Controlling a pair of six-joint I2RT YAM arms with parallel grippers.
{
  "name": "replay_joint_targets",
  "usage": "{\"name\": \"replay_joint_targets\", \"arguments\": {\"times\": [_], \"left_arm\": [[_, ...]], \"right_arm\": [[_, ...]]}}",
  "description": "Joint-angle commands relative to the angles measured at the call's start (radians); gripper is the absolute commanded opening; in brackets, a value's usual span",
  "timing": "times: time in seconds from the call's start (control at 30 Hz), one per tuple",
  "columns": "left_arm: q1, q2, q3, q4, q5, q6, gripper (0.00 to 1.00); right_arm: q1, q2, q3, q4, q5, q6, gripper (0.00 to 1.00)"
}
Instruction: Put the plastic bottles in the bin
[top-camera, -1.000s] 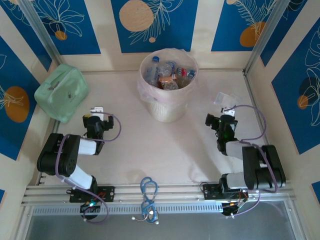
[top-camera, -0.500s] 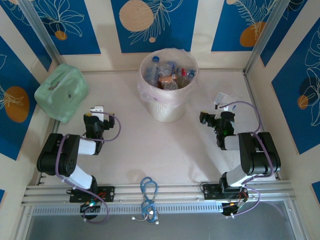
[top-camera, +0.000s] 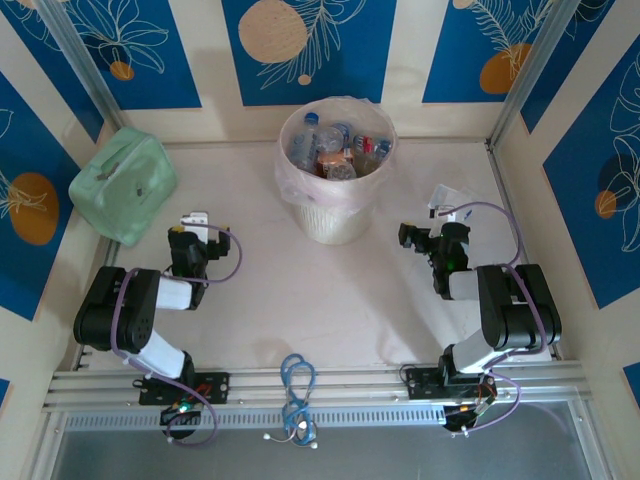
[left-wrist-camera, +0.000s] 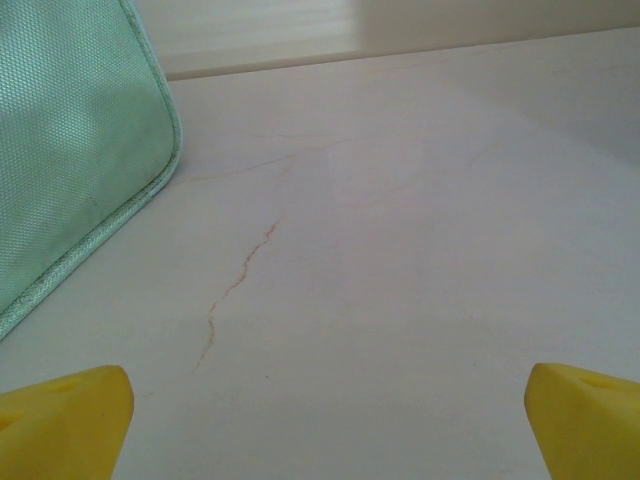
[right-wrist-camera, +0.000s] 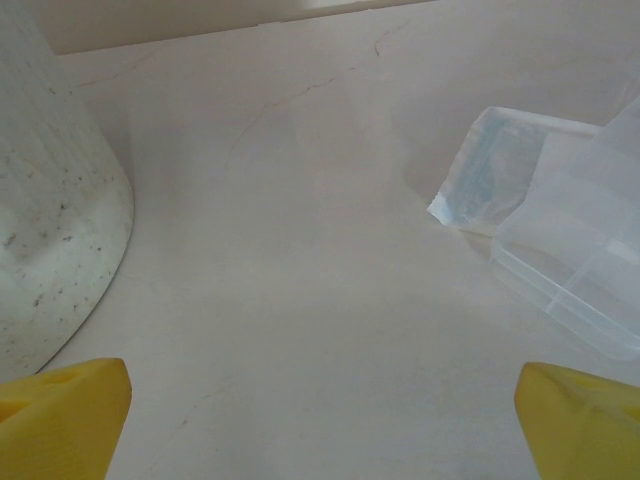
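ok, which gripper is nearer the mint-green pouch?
Left. The left gripper is open just right of the pouch, not touching it. The right gripper is across the table, past the bin, also open.

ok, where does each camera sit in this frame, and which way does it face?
Top external: above and behind the bases, looking down on the pale table; left pincer and right pincer show.
Left wrist: low on the left arm, facing the mint-green fabric pouch; own yellow fingertips at the bottom corners.
Right wrist: low on the right arm, facing between the round cream bin and a clear plastic box; yellow fingertips likewise.
Shared: top external also shows pouch and bin, which holds the plastic bottles.
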Motion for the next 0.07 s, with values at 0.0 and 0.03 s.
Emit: {"name": "replay_joint_targets", "arguments": {"times": [0.0,0.03], "left_arm": [[-0.004,0.007,0.017,0.0,0.025,0.004,1.0],[-0.005,0.007,0.016,0.0,0.025,0.003,1.0]], "right_arm": [[0.002,-0.001,0.022,0.022,-0.017,-0.024,0.99],[0.004,-0.003,0.019,0.028,-0.015,-0.025,0.99]]}}
